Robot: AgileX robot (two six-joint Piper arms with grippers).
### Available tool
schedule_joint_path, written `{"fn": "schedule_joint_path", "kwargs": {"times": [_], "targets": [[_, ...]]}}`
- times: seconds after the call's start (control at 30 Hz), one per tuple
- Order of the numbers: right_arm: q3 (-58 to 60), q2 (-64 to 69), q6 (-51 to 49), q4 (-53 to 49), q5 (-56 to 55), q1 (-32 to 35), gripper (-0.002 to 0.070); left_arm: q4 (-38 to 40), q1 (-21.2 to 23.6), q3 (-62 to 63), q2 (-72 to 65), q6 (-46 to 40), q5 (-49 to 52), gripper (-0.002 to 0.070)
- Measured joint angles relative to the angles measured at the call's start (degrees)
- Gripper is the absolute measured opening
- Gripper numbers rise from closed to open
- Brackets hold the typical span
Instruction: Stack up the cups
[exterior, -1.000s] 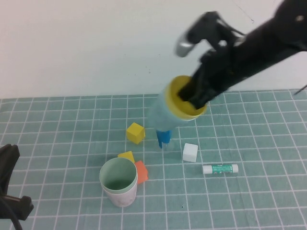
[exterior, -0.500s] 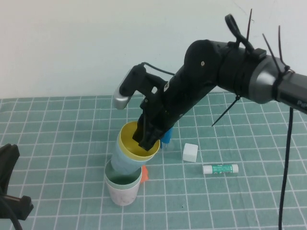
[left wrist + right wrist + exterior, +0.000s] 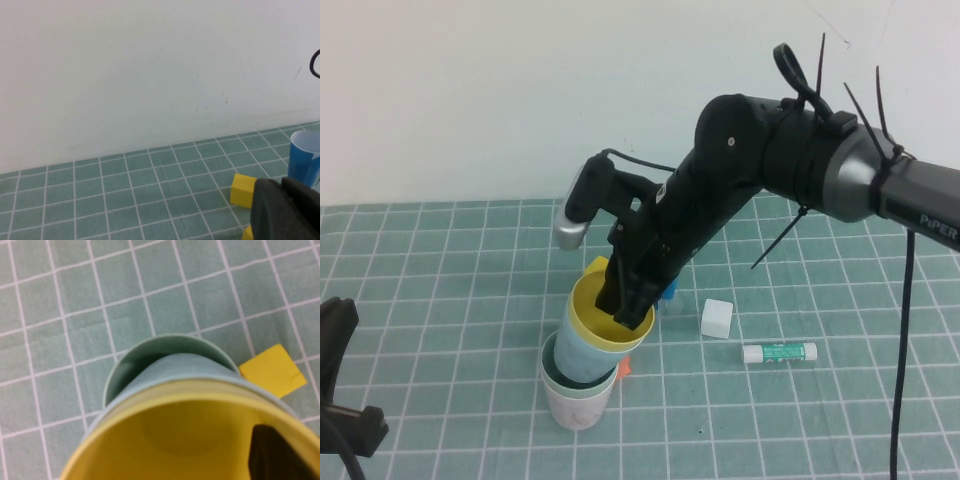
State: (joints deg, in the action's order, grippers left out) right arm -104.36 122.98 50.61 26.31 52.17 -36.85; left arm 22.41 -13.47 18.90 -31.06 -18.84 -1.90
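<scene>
My right gripper (image 3: 632,300) is shut on the rim of a cup (image 3: 592,335) that is yellow inside and pale blue outside. One finger (image 3: 280,455) is inside the cup. The cup is tilted, and its base sits inside a white cup with a green lining (image 3: 578,395) that stands upright on the mat. The right wrist view shows the yellow cup (image 3: 175,440) in the green rim (image 3: 165,347). A blue cup (image 3: 305,160) stands behind them, mostly hidden in the high view (image 3: 668,290). My left gripper (image 3: 282,187) is shut and empty, parked at the front left.
A white cube (image 3: 716,318) and a glue stick (image 3: 778,352) lie to the right of the cups. An orange block (image 3: 624,368) peeks out beside the white cup. A yellow cube (image 3: 243,190) and a flat yellow block (image 3: 272,371) lie close by. The left arm (image 3: 340,400) is at the front left corner.
My right gripper carried the yellow-lined cup down and to the left, from above the blue cup into the white cup, and pushed it deeper in. The left arm has not moved.
</scene>
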Motion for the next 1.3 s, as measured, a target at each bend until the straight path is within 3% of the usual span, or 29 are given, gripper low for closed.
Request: {"fn": "schedule_joint_path", "kwargs": {"times": [0.3,0.57,0.8,0.93,1.1,1.17,1.3], "targets": [[-0.1,1.97,2.46,1.19,0.47,-0.2,0.0059,0.0,0.0,0.0,0.0,0.0,0.0,-0.0001],[-0.1,2.21,3.34,6.21,0.09,-0.28,0.0258,-0.23,0.0,0.0,0.0,0.0,-0.13,-0.0001],[-1.96,2.21,3.68,7.18,0.32,-0.34,0.0293,-0.46,0.0,0.0,0.0,0.0,-0.13,-0.0001],[-5.92,1.57,3.79,5.8,1.71,-0.34,0.0254,-0.46,0.0,0.0,0.0,-0.64,0.3,-0.0001],[-13.01,-1.1,3.0,-1.89,7.41,-0.34,0.0088,-0.46,0.0,0.0,0.0,-1.72,0.51,-0.0001],[-15.55,-3.0,1.33,-8.1,10.33,-0.34,0.0039,-0.46,0.0,0.0,0.0,-1.72,0.52,-0.0001],[-17.02,-7.61,-4.39,-24.35,16.27,-0.34,0.0011,-0.46,0.0,0.0,0.0,-1.72,0.62,-0.0001]]}}
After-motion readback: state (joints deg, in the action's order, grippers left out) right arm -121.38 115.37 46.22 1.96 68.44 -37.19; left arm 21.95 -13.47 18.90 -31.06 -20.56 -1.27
